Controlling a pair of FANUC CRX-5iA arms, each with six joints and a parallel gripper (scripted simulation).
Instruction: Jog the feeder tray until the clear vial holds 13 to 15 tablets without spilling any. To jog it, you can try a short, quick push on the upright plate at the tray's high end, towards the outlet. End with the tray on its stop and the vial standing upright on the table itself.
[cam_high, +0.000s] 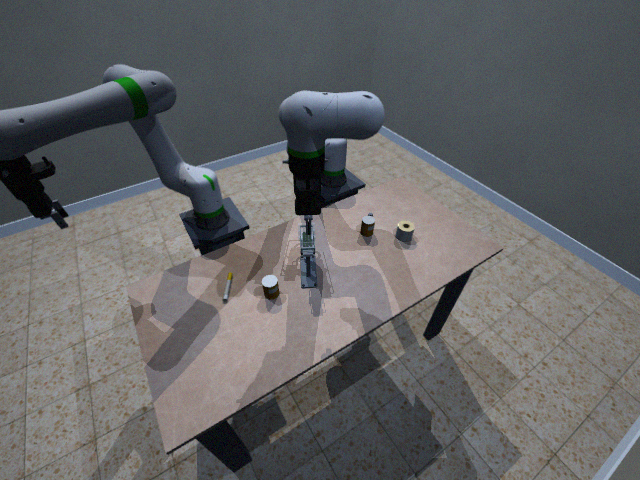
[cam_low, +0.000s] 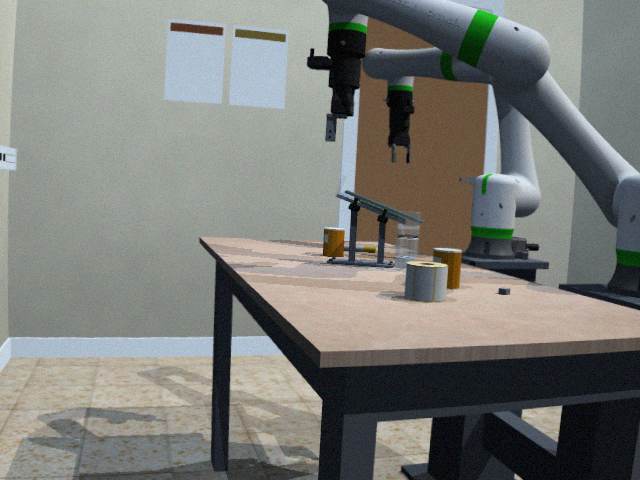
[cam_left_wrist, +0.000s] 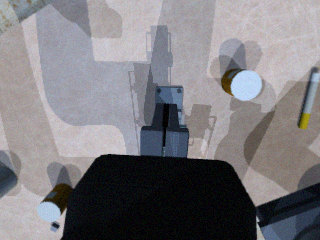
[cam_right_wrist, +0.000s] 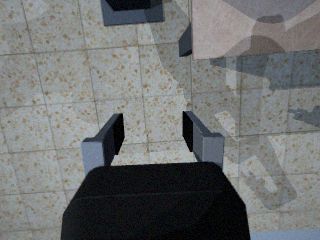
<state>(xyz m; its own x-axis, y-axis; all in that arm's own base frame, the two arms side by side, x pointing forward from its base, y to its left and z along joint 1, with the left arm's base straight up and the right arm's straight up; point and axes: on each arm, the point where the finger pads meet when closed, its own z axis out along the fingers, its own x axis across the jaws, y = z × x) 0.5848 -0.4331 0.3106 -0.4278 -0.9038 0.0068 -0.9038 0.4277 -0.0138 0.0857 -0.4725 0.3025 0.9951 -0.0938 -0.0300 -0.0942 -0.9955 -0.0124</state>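
The feeder tray (cam_high: 307, 246) (cam_low: 369, 204) slopes on two posts above its grey base (cam_high: 308, 282) (cam_low: 361, 263) (cam_left_wrist: 170, 92); its low end is over the clear vial (cam_low: 407, 249). The vial stands upright on the table. Its tablets cannot be counted, and whether the tray touches its stop cannot be told. My left gripper (cam_low: 330, 139) (cam_left_wrist: 166, 116) is shut and empty, pointing down well above the tray's high end in the exterior view; it hides most of the tray in the left wrist view. My right gripper (cam_high: 60, 214) (cam_low: 400, 161) (cam_right_wrist: 153, 124) is open and empty, far from the tray.
Amber bottles with white lids (cam_high: 270, 287) (cam_low: 333, 242) (cam_left_wrist: 245, 85) stand on both sides of the feeder. A label roll (cam_high: 404, 233) (cam_low: 425, 283) stands beside one bottle, near a small dark block (cam_low: 504, 291). A marker (cam_high: 227, 289) (cam_left_wrist: 309, 100) lies beyond the other bottle.
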